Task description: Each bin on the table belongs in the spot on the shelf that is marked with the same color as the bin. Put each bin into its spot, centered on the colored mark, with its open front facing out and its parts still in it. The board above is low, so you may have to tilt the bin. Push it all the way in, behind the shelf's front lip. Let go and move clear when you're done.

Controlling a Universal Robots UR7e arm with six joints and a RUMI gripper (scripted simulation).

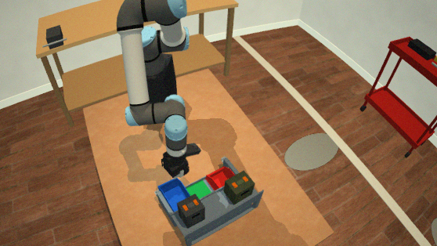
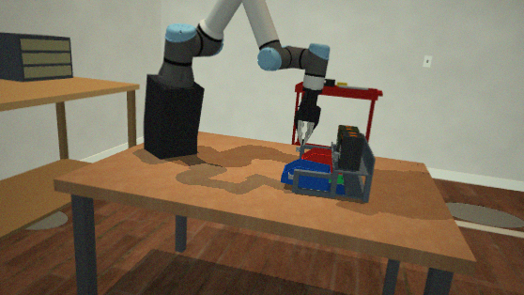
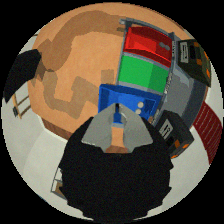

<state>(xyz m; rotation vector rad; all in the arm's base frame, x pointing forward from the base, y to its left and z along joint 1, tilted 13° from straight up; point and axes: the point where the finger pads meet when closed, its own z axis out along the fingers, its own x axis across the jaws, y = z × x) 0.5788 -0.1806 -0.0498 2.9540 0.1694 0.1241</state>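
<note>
At the shelf's left end, blue bin (image 1: pixel 172 189) (image 2: pixel 305 177) (image 3: pixel 112 95): jutting over the front edge, apparently tilted and not fully home; smooth, straight-walled, pale rounded parts inside.
Left-hand box (image 1: pixel 191 213) (image 2: pixel 351 155) (image 3: pixel 175 135): dark, squared, orange patches on top; it sits on the upper board.
Gripper (image 1: pixel 180 175) (image 2: pixel 302 143) (image 3: pixel 117 103): the jaws are closed on nothing, pale tapered tips pointing down, near the blue bin and above the shelf front.
Next push: best made with the jaws kept closed, low and square on the blue bin's front, midway across. Steady pressure should keep it centered; a high push could tip it or spill the parts. Once past the lip, it should be let settle level.
Green mark (image 1: pixel 200 189) (image 2: pixel 340 178) (image 3: pixel 142 72): flat, bright, rectangular, with no bin on it.
Shelf (image 1: pixel 219 225) (image 2: pixel 368 174) (image 3: pixel 187 100): grey, hard-edged, standing on the mottled orange-brown worktop (image 1: pixel 117 196) (image 2: pixel 235 207) (image 3: pixel 90 35).
Red bin (image 1: pixel 219 177) (image 2: pixel 318 156) (image 3: pixel 150 42): in the right-hand bay, sloping-sided, greyish parts inside.
Right-hand box (image 1: pixel 240 189) (image 2: pixel 343 132) (image 3: pixel 197 62): olive, blocky, orange-patched.
</note>
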